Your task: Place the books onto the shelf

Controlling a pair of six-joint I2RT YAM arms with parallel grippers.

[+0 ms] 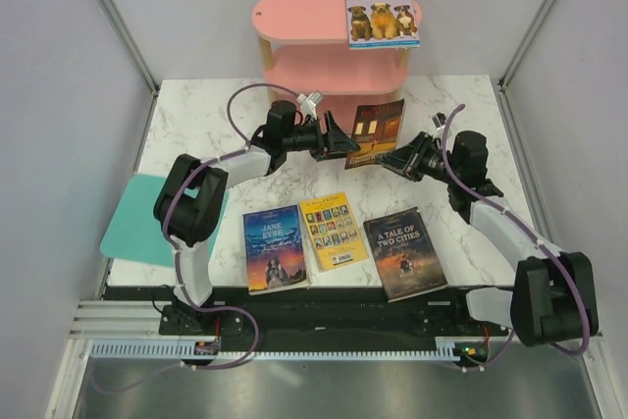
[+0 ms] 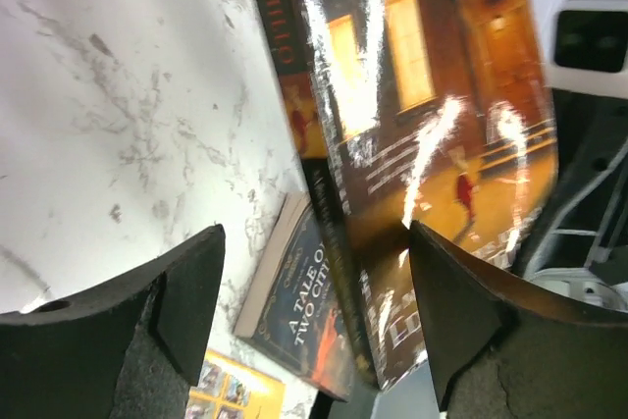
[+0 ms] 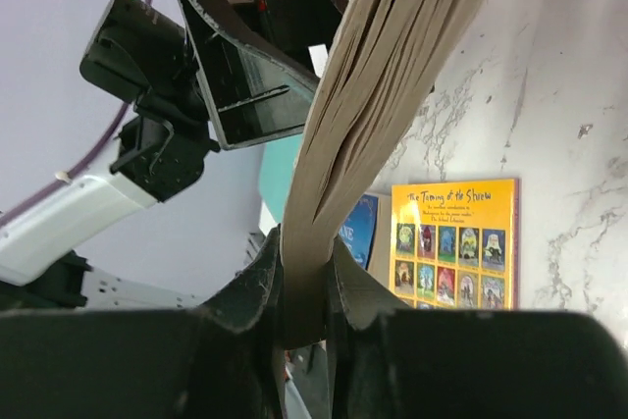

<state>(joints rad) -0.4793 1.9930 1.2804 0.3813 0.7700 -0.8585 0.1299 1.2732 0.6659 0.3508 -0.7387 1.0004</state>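
**Teal board** point(image 1: 137, 228): lies flat at the left edge of the bench point(image 1: 196, 115), partly overhanging it. It plays no part in the task.

**Left hand** point(image 1: 339, 141): sits at centre frame, just left of the brown book point(image 1: 376, 132). In its wrist view both fingers point(image 2: 186, 301) stand wide apart. The book's spine and cover fill only the right part of the gap between them but are not pinched. This hand grips nothing.

**Flat books**: Jane Eyre point(image 1: 275, 247), the yellow book point(image 1: 333, 231) and Two Cities point(image 1: 404, 252) lie face up in a row at lower centre. They are near one another but apart, and are not yet shelved.

**Brown book**: held upright at centre frame, directly in front of the shelf point(image 1: 314, 46). The upright pose probably prepares it for sliding onto a tier.

**Shelf**: stands at upper centre. The dog book point(image 1: 382, 14) already lies flat on the right end of the top tier, slightly overhanging the edge.

**Right hand** point(image 1: 397, 157): sits just right of the brown book and is closed on it. Its wrist view shows the fingers point(image 3: 260, 291) pinching the page edge. The pages fan out above the grip, so the book is likely to flex when moved.

**Not determinable**:
- Whether the brown book's lower edge touches the bench.
- The book's title, because the spine lettering is cut off and glare streaks cross the cover.
- The lowest tier of the shelf, which is hidden behind the arms and the book.
- The shelf from close up, because neither wrist view shows it.
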